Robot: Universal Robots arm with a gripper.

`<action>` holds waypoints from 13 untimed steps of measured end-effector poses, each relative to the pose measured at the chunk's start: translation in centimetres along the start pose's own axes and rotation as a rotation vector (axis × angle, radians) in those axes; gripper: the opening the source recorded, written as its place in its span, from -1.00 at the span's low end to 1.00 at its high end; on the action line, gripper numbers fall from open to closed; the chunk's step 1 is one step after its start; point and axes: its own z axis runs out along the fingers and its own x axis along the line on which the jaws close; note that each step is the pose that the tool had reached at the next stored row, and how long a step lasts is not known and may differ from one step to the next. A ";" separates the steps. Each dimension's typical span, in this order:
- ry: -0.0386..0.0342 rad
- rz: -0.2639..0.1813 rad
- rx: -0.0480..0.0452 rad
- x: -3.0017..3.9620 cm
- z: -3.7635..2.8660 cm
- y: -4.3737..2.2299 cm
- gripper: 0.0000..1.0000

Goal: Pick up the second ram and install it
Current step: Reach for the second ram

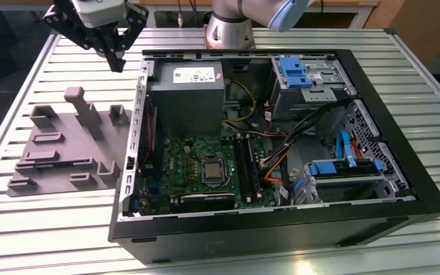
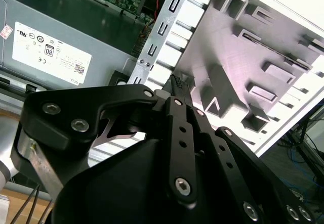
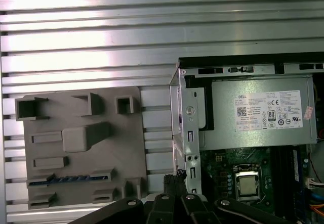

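Second ram: a thin blue strip set edge-up in a low slot of the grey fixture tray, in the first wrist view. Only its upper edge shows. The rest is sunk in the slot, and its chips cannot be made out. In the exterior view it cannot be picked out among the tray's blocks.

Gripper: black, fingers drawn together to a narrow point with nothing seen between them. It hangs above the slatted aluminium table, off the tray's far edge and just outside the corner of the open computer case, touching neither. It is well apart from the ram. In both wrist views the gripper's own linkage covers much of the scene nearest the camera.

Computer case: lies on its side on the exterior view's right of the tray, side panel off. Its metal wall runs just beside the tray, with a strip of bare table between them.

Contents seen: power supply, motherboard, processor socket.

Arm: cut off by the exterior view's upper edge.
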 end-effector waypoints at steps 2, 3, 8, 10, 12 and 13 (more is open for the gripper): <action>0.0001 0.000 0.0001 0.06 -0.01 0.00 -0.79; 0.0001 0.000 0.0000 0.08 -0.01 -0.01 -0.79; 0.0001 0.000 0.0001 0.26 -0.01 -0.02 -0.79; 0.0000 0.000 0.0000 0.35 -0.01 -0.03 -0.79; 0.0001 0.000 0.0001 0.44 -0.02 -0.03 -0.79; 0.0001 0.000 0.0001 0.48 -0.02 -0.04 -0.79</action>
